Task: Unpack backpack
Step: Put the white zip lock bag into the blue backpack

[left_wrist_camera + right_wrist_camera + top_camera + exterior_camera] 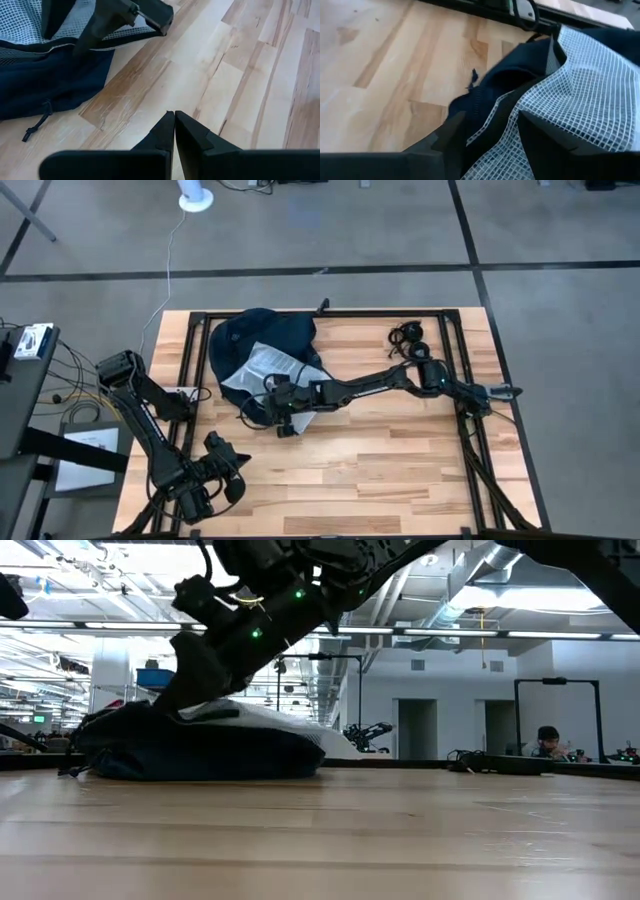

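Observation:
The dark navy backpack (pixel 255 332) (pixel 200 752) lies flat on the table's far left part. A white mesh pouch (pixel 262 366) (pixel 585 90) with dark trim lies partly out of it, resting on its near side. My right gripper (pixel 273 406) (pixel 492 142) reaches in from the right and is open over the pouch's near edge. My left gripper (pixel 235 472) (pixel 174 127) hovers shut over bare wood near the table's front left, holding nothing. My right gripper has the mesh pouch's dark-trimmed edge (pixel 487 122) between its two fingers, with mesh filling the gap between them. The fingers come slanting down from the table's right. The pouch rests on the backpack and is not lifted; I cannot tell how many layers are between the fingers.
A black coiled cable bundle (pixel 408 338) lies at the far right. Black frame rails (pixel 450 330) run along the table's far and side edges. A thin drawcord (pixel 36 126) trails from the backpack onto the wood. Bare wood spans the middle and near side.

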